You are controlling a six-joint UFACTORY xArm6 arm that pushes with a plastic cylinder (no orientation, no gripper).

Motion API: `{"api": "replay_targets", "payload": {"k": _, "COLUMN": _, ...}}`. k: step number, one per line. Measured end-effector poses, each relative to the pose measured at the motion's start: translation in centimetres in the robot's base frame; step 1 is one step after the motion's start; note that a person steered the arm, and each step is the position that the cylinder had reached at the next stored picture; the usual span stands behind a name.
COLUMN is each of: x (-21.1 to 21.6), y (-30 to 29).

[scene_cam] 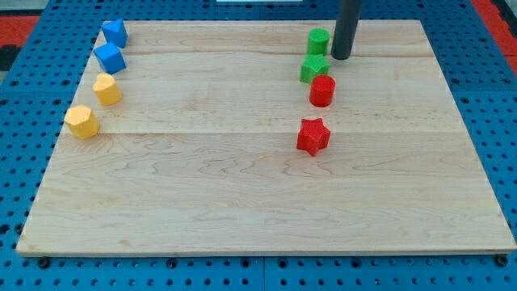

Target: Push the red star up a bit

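The red star (313, 136) lies on the wooden board right of centre. My tip (340, 57) is near the view's top, well above the star, just right of the green cylinder (318, 40) and the green star (314, 68). A red cylinder (322, 90) stands between the green star and the red star, directly above the red star.
At the view's left are two blue blocks (115, 33) (110, 58) and two yellow blocks (107, 88) (81, 121) in a slanted column. The wooden board (242, 202) lies on a blue pegboard surface (16, 97).
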State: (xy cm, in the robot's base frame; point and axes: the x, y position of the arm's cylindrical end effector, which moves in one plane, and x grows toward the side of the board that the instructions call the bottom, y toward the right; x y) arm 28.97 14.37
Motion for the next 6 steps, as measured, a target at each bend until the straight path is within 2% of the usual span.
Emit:
{"api": "replay_targets", "payload": {"k": 1, "x": 8.5, "y": 5.5}}
{"api": "replay_targets", "payload": {"k": 2, "x": 18.3, "y": 1.2}}
{"api": "replay_targets", "payload": {"k": 3, "x": 23.4, "y": -0.6}}
{"api": "replay_targets", "payload": {"k": 6, "x": 18.2, "y": -7.9}}
